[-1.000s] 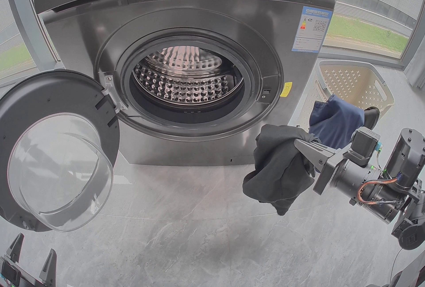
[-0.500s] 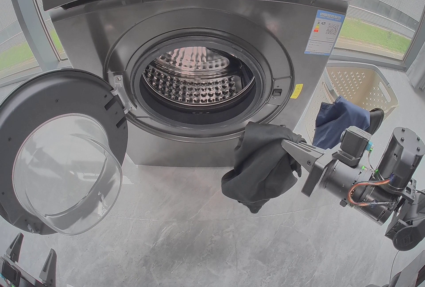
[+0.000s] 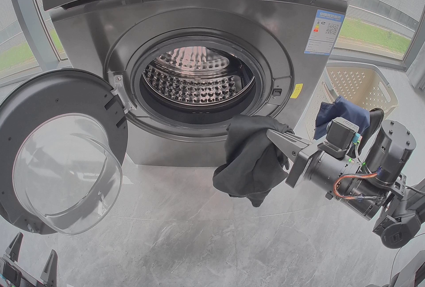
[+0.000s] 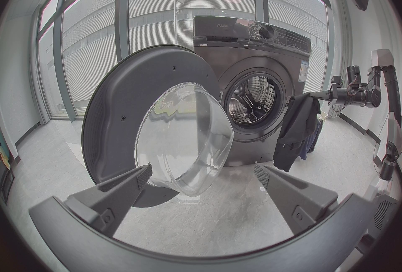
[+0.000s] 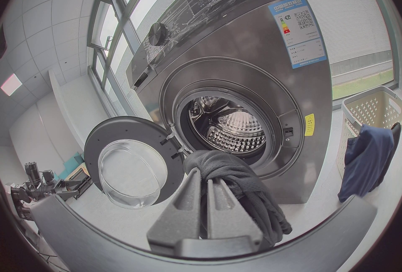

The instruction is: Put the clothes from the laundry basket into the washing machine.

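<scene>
The right pincer (image 3: 273, 135) is clamping its two fingers (image 5: 188, 210) together on a black piece of clothing (image 3: 248, 159). The cloth is hanging down in a loose bunch, up off the grey floor (image 3: 186, 230). It is hanging right in front of the washing machine (image 3: 88, 36), near the lower right part of the round opening. It is not inside the machine yet.

The machine's door (image 3: 57, 97) is standing wide open on the left side. Its clear glass bowl (image 3: 66, 173) is facing out into the room. The shiny metal drum (image 3: 195, 75) is showing through the opening.

The laundry basket (image 3: 358, 80) is sitting on the floor just beside the machine's right side. A blue piece of clothing (image 3: 345, 111) is hanging over the basket's front rim, spilling down the outside.

The left pincer (image 4: 201, 170) is hanging low near the floor, well apart from the machine. Its two fingers are spread wide apart and are holding nothing. It is pointing toward the open door.
</scene>
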Tool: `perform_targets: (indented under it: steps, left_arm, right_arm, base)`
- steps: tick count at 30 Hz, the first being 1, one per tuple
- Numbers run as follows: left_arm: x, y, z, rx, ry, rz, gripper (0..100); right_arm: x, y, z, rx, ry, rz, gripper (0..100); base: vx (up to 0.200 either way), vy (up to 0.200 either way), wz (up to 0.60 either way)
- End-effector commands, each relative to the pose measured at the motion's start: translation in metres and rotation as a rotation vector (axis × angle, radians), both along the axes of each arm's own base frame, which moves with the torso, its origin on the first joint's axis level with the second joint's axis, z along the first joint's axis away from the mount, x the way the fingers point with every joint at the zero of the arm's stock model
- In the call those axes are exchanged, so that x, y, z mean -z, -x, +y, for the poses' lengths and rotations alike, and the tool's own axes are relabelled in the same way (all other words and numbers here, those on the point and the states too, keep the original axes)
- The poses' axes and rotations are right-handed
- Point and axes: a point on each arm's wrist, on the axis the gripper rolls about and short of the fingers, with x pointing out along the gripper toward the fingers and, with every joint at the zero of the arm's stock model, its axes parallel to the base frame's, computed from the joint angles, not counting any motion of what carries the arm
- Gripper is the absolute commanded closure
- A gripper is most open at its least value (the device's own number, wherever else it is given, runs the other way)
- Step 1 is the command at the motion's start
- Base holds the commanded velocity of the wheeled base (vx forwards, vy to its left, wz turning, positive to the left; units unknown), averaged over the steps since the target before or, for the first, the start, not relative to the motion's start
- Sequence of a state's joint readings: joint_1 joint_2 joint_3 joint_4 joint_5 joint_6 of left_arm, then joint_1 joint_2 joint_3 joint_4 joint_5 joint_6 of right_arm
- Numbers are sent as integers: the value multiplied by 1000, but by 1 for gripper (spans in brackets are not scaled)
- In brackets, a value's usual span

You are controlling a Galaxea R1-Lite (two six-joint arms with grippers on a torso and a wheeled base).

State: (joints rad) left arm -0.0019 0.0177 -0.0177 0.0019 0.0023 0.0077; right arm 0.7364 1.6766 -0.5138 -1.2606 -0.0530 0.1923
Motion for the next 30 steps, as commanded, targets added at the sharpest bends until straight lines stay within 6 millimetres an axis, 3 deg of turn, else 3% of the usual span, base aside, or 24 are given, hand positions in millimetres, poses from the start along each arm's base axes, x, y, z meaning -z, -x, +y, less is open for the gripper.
perform_targets:
  steps: [1, 9, 12, 13, 14, 16, 22, 30]
  left_arm:
    - [5, 0, 0, -3, 2, 4, 0]
    - [3, 0, 0, 16, -5, -13, 0]
    - [-22, 6, -1, 39, 30, -118, 0]
    - [-56, 12, -2, 80, 52, -197, 0]
    - [-71, 10, -2, 119, 58, -199, 0]
    - [-76, 1, -4, 221, 56, -131, 0]
    - [-65, -38, -10, 481, 53, 128, 0]
    - [-70, -82, -19, 704, 46, 248, 0]
  right_arm:
    - [2, -4, 11, -16, -6, -5, 100]
    - [3, -11, 31, -23, -58, -16, 100]
    - [-1, -11, 34, -22, -95, -29, 100]
    - [-2, -11, 35, -21, -100, -34, 100]
    - [-2, -12, 35, -21, -100, -34, 100]
    - [-4, -14, 39, -24, -107, -40, 100]
    - [-8, -20, 49, -50, -144, -60, 100]
    - [-11, -20, 51, -80, -176, -71, 100]
  base:
    - [0, 0, 0]
    - [0, 0, 0]
    - [0, 0, 0]
    - [0, 0, 0]
    - [0, 0, 0]
    - [0, 0, 0]
    - [0, 0, 0]
    - [0, 0, 0]
